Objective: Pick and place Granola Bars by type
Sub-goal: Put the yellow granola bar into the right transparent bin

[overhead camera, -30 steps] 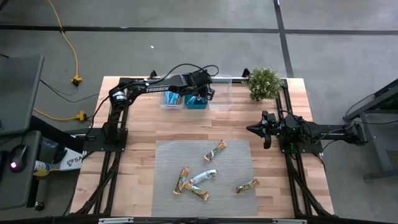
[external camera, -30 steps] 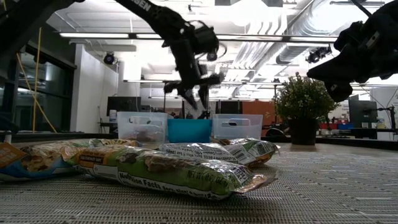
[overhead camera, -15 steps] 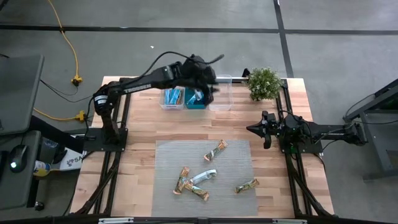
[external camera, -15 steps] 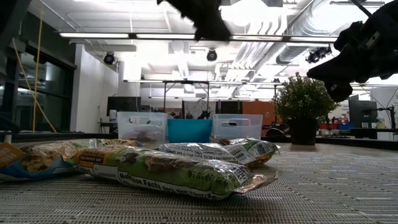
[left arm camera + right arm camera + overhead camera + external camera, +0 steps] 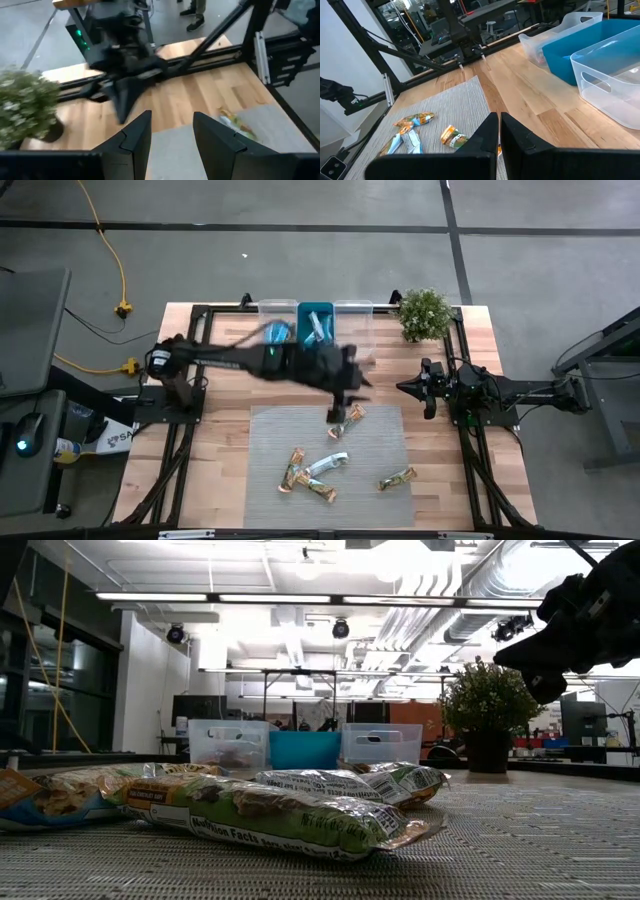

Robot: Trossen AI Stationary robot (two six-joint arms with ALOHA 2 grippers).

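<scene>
Premises: a robotics laboratory or test bay. Evidence: a butcher-block workbench (image 5: 220, 420) on a black metal frame stands on a bare concrete floor (image 5: 300, 260) marked with dark tape lines. A yellow extension cable (image 5: 110, 255) crosses the floor well beyond the left gripper (image 5: 340, 402). In the room beyond the right gripper (image 5: 535, 660) are exposed ceiling ducts (image 5: 450, 580), strip lighting (image 5: 300, 598) and equipment benches. A potted plant (image 5: 424, 314) stands at the table's corner near the right gripper.
</scene>
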